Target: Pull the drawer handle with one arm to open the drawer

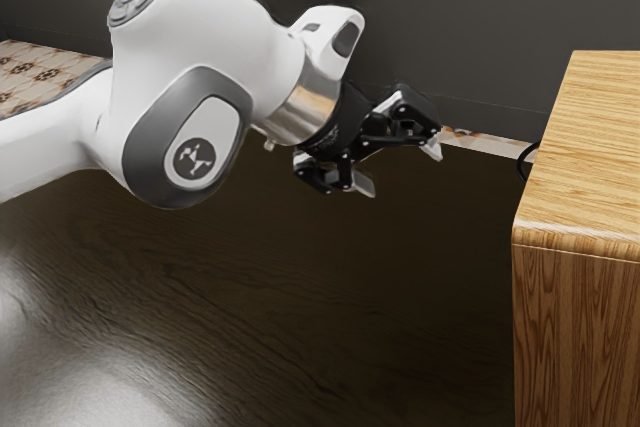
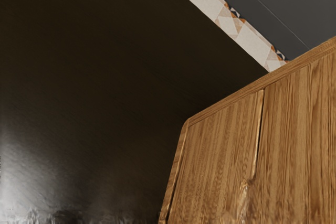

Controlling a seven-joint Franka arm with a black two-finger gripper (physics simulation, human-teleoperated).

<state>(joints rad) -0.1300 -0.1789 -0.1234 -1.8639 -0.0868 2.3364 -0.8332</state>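
A wooden cabinet (image 1: 585, 237) stands at the exterior view's right edge. A thin black curved handle (image 1: 526, 161) pokes out from its left side, near the top. My black gripper (image 1: 398, 168) hangs in the air to the exterior view's left of the cabinet, well apart from the handle, with its fingers spread and nothing between them. In the wrist view the cabinet (image 2: 252, 156) shows its front with a seam (image 2: 256, 135) between two wooden panels.
A dark glossy floor (image 1: 280, 307) spreads under the arm and in front of the cabinet. A patterned tile strip (image 1: 480, 137) runs along the base of the dark back wall. The white arm (image 1: 190, 97) reaches in from the exterior view's left.
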